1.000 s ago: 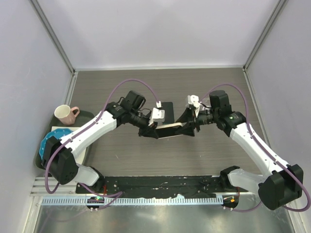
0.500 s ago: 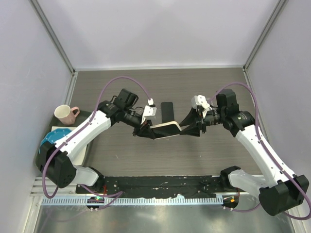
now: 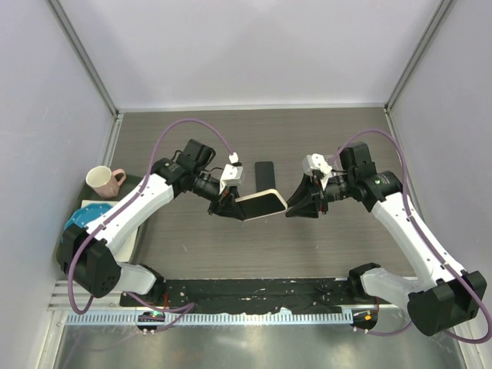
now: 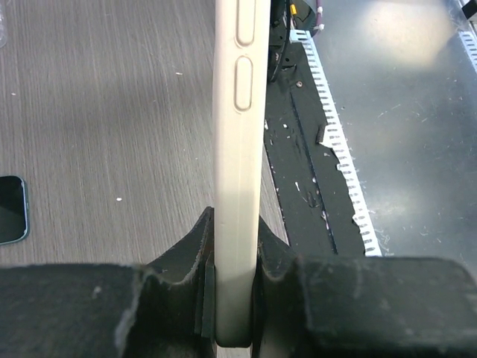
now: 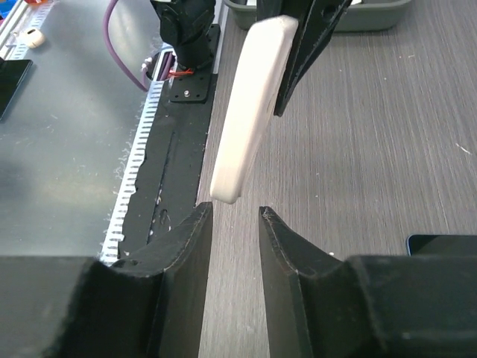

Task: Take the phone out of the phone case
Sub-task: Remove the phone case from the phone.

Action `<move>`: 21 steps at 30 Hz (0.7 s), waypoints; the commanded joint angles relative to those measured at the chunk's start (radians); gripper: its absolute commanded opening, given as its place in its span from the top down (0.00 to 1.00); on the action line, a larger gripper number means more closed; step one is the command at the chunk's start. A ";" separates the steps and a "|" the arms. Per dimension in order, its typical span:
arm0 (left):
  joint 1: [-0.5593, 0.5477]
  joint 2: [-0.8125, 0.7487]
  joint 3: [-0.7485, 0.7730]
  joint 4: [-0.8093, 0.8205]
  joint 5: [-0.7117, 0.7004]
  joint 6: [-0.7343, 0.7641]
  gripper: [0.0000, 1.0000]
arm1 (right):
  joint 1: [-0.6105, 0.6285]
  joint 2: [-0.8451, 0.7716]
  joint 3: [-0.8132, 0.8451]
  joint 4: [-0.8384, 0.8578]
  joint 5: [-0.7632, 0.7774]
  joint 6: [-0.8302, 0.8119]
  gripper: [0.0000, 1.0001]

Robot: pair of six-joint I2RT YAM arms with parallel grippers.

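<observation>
A cream phone case (image 3: pixel 260 204) hangs above the table, edge-on in the left wrist view (image 4: pixel 238 149). My left gripper (image 3: pixel 231 204) is shut on its left end, jaws pressed to both faces (image 4: pixel 237 231). Whether anything sits inside the case I cannot tell. A black phone (image 3: pixel 265 173) lies flat on the table just behind it, also showing at the edge of the left wrist view (image 4: pixel 11 209) and the right wrist view (image 5: pixel 443 245). My right gripper (image 3: pixel 296 206) is open with a narrow, empty gap (image 5: pixel 232 211), just short of the case's free end (image 5: pixel 250 112).
At the left edge sit a pink mug (image 3: pixel 102 180), a blue plate (image 3: pixel 77 223) and a dark tray (image 3: pixel 132 183). A black rail (image 3: pixel 254 292) and a toothed strip run along the near edge. Walls enclose the table on three sides.
My right gripper has come off the case's right end, backed away to the right and narrowed its jaws. The left gripper has carried the case slightly left, still shut on it.
</observation>
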 commanded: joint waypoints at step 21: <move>0.004 -0.024 0.048 -0.033 0.119 0.065 1.00 | -0.004 -0.002 0.072 0.024 -0.168 0.001 0.83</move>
